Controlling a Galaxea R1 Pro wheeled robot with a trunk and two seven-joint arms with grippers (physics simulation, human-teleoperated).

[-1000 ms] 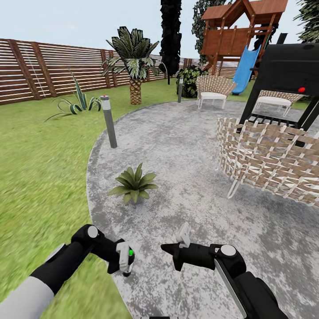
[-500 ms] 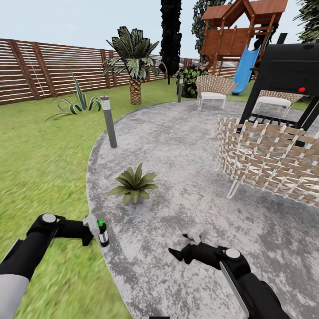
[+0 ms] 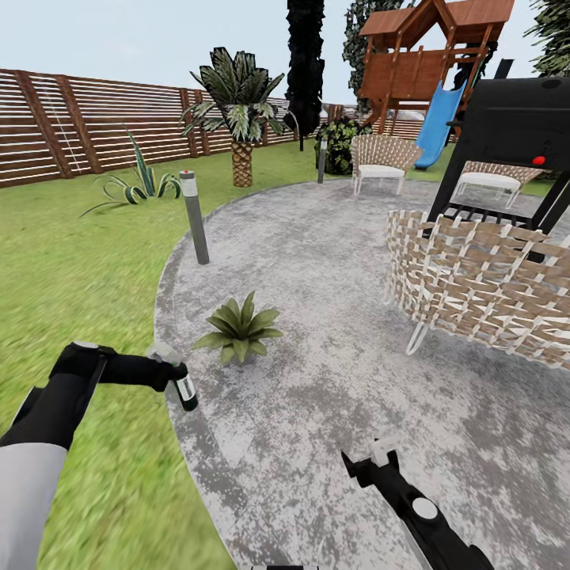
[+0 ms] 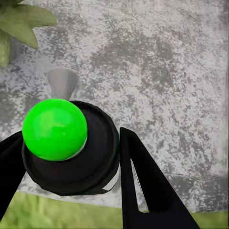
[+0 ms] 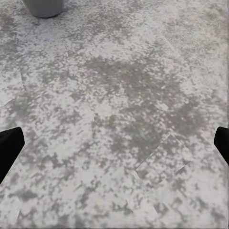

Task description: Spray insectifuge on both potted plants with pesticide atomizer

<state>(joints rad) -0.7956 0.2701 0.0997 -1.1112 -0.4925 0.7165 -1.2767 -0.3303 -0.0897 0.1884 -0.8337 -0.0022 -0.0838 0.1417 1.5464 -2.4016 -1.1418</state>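
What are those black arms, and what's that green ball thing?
They belong to a robot on wheels in a pretend, computer-made garden. The big picture comes from a camera on its head, looking down over both arms. The other two come from small cameras near each gripper, the robot's pinching hands.

The left gripper is shut on a small sprayer, an atomizer for bug spray. The green ball is the sprayer's end, seen up close by the left wrist camera, with a black finger beside it.

A little potted plant sits on the grey patio, close to the sprayer. Grass lies beside it.

The right gripper is open and holds nothing; its camera sees patio.
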